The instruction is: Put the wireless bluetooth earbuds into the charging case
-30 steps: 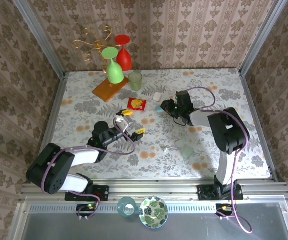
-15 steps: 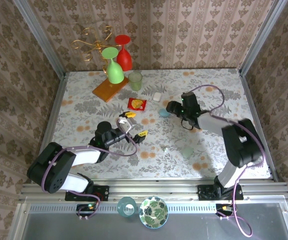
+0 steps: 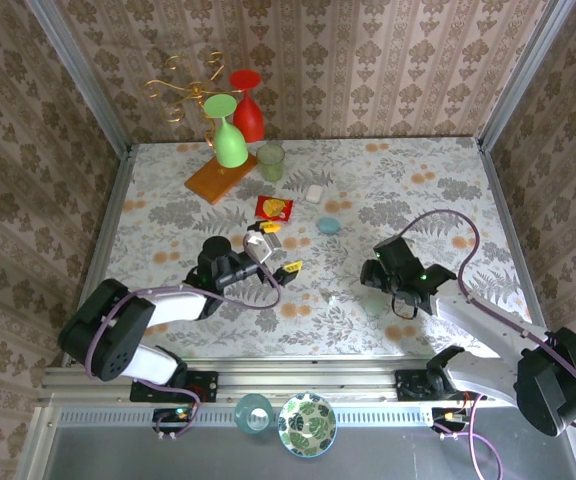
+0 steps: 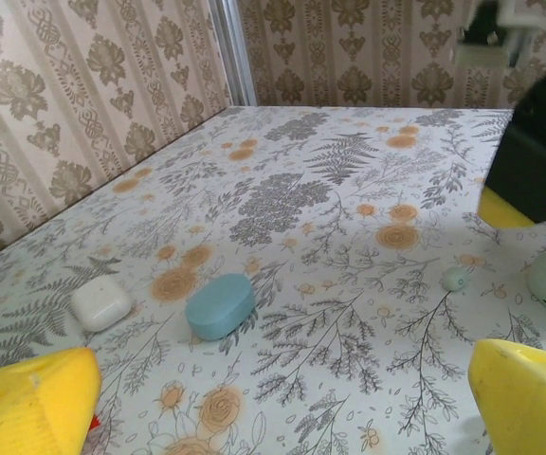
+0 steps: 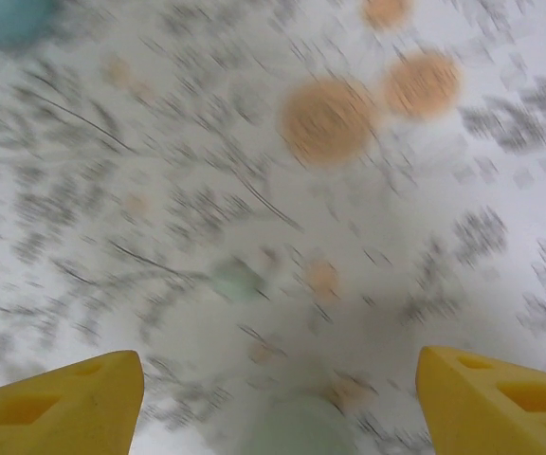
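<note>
Looking through the left wrist camera, I see the left claw (image 4: 282, 379) spread wide and empty. The charging case (image 4: 220, 305) lies shut on the tabletop (image 4: 349, 171) at seven o'clock, with one earbud (image 4: 456, 278) well apart at its three o'clock. The right claw (image 5: 275, 370) gapes empty too; its view is smeared, and I cannot identify the pale blob (image 5: 238, 278) ahead of its tips.

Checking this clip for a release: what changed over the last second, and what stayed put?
The right gripper opened and let go of the charging case, which now lies on the table. It then swung back toward the near edge. The left gripper edged slightly to the right and was open throughout. The white case and the red packet stayed in place.
</note>
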`<state>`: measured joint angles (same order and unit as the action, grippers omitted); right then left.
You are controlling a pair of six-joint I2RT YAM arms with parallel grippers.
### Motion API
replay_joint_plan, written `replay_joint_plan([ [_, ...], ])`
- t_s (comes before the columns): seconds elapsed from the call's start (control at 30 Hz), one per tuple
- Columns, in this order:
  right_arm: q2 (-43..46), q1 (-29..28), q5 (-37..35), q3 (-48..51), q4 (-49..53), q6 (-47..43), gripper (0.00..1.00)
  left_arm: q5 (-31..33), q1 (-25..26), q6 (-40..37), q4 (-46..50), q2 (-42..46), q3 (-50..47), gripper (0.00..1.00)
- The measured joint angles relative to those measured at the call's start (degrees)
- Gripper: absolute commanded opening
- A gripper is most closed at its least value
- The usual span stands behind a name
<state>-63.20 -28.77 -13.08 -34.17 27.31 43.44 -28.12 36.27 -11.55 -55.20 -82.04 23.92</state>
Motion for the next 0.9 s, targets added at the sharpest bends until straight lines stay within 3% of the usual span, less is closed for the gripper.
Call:
replay_joint_plan([
  [0.2,-1.8,0.0,3.3,1.3,4.7,8.1,0.67,0.1,1.6,-1.6,1.4,0.0,0.9,1.00],
  [0.53,-7.0,0.0,10.5,1.8,2.0,19.5,0.53,0.1,2.0,-2.2,3.2,0.0,0.9,1.00],
  [0.77,-8.0,0.0,12.1,2.0,1.3,23.3,0.41,0.2,2.0,-2.3,3.2,0.0,0.9,1.00],
  [0.9,-7.8,0.0,12.2,2.0,1.0,23.9,0.40,0.1,2.0,-2.3,3.2,0.0,0.9,1.00],
])
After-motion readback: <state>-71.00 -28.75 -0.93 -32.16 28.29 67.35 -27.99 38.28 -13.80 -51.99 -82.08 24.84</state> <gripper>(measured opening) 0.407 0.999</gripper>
